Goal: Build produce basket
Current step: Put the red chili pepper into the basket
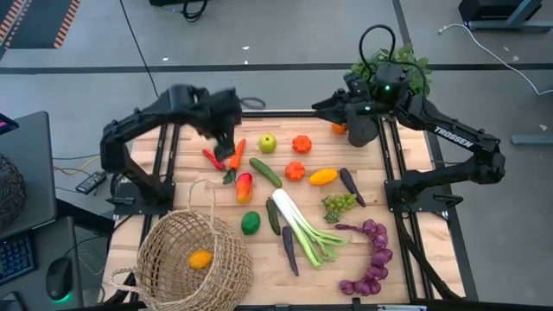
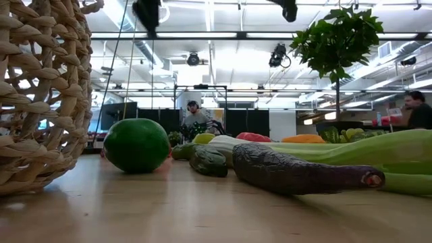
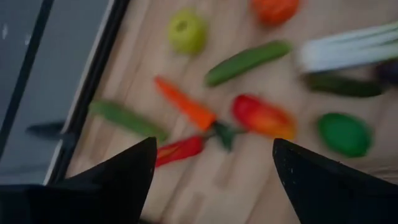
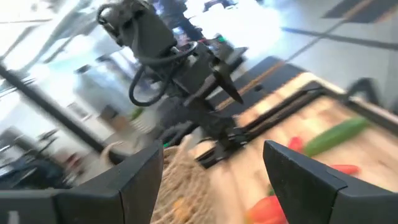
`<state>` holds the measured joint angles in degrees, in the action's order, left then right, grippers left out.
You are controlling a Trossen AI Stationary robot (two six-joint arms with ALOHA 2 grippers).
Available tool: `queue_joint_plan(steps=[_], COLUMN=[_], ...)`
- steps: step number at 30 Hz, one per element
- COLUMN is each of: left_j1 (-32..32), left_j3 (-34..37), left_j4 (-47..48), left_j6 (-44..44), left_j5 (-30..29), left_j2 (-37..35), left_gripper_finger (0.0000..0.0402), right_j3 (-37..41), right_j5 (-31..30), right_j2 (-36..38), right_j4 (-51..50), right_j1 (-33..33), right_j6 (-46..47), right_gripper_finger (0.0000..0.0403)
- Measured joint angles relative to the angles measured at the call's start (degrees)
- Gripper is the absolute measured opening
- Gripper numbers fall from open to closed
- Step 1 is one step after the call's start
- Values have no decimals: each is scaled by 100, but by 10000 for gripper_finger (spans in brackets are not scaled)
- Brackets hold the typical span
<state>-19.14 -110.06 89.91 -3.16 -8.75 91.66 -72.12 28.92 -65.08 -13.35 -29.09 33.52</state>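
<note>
The basket (image 1: 194,255) stood upright at the table's near left corner, its mouth facing up, with one orange fruit (image 1: 200,258) already inside. The remaining produce lay spread across the table (image 1: 177,186): carrot (image 1: 237,154), red chilli (image 1: 212,159), apple (image 1: 268,143), cucumber (image 1: 265,172), leek (image 1: 302,225), purple onions (image 1: 371,259) and others.

Handling, as judged: the pieces looked like light, hard moulded toys with smooth skins, so slippage is the main risk rather than breakage. Long items such as the carrot would best be taken across the middle of the body, jaws square to its length; round items across their widest part. The basket appeared light and open-woven and could shift if bumped during a drop.

The left gripper (image 1: 226,142) hung over the far left group of produce, above the carrot and chilli. In the left wrist view its fingers (image 3: 127,171) stood well apart with the carrot (image 3: 185,104) and chilli (image 3: 179,150) visible between them on the table; nothing was held or touched.

The right gripper (image 1: 361,131) sat at the far right of the table, near the potted plant (image 1: 399,67). Its fingers (image 4: 140,174) stood apart and empty.
</note>
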Motion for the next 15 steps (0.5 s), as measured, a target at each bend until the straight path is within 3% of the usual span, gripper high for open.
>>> queue_joint_plan(steps=[7,12,15], left_j1=[-1352,-1486,-1486], left_j3=[912,1897,2495], left_j4=[11,0,-417], left_j6=[1458,2497,2678], left_j5=[1228,1304,1281], left_j2=[15,-8,-90], left_gripper_finger=[300,285,282], right_j3=[0,0,0], right_j5=[-1256,-1893,-2292], right_j2=[-4,-9,-11], right_j4=[-89,-106,-110], right_j1=[492,882,1141], right_j6=[-1,1,-1], right_gripper_finger=[280,279,279])
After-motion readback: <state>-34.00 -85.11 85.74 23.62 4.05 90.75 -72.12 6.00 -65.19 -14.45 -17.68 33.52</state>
